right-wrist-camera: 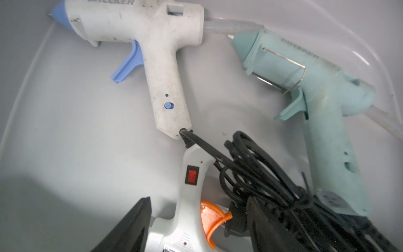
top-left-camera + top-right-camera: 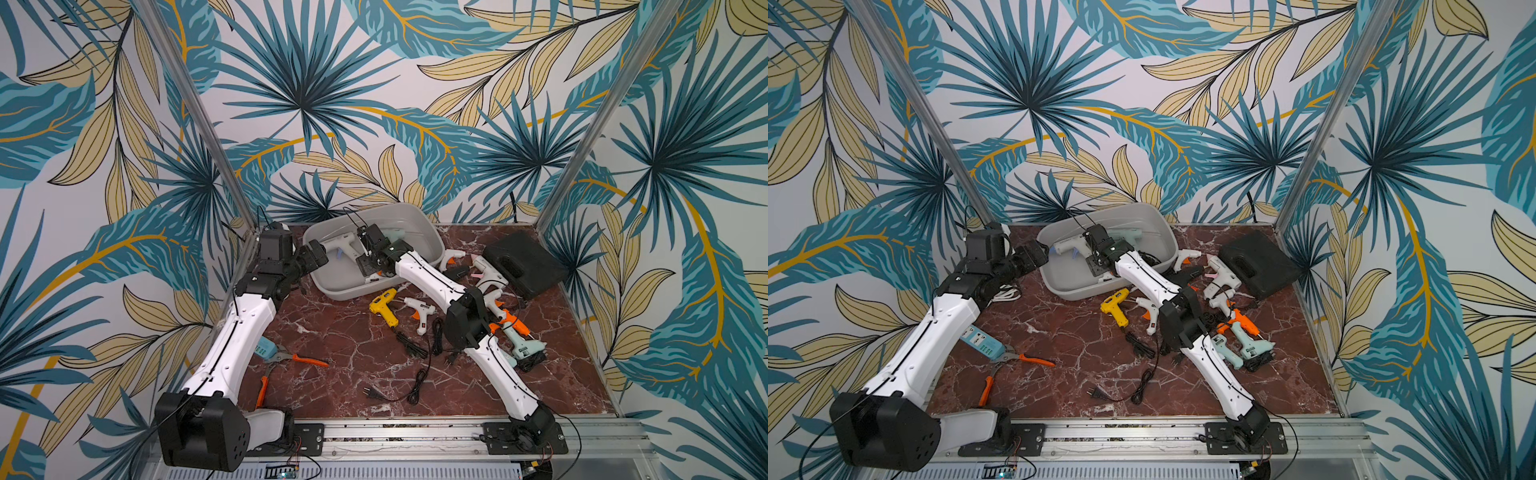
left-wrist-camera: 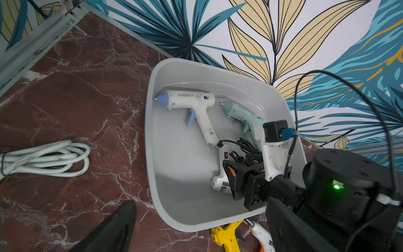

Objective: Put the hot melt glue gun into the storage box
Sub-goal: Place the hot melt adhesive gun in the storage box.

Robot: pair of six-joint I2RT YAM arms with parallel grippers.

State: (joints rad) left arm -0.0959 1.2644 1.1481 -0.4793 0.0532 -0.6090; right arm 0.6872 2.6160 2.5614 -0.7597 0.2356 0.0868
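The light grey storage box point(image 2: 332, 296) point(image 2: 1067, 294) point(image 3: 150, 131) stands at the back of the marble table. On its floor lies a white hot melt glue gun with an orange trigger and a red switch point(image 1: 192, 174) point(image 3: 220, 181). My right gripper point(image 1: 199, 198) point(image 2: 368, 266) is down inside the box, open, with one finger on each side of this gun and a gap at both. A white gun with a blue trigger point(image 1: 152, 43) and a mint gun point(image 1: 316, 98) also lie in the box. My left gripper point(image 3: 201, 240) point(image 2: 316, 257) hangs open and empty by the box's left rim.
On the table in front of and right of the box lie a yellow gun point(image 2: 384, 307), a white gun point(image 2: 417, 311) and several more point(image 2: 486, 270). A black hard case point(image 2: 523, 262) sits far right. Pliers point(image 2: 291, 359), a power strip point(image 2: 264, 347), a white cable coil point(image 3: 48, 157) and black cords point(image 2: 415, 374) lie about.
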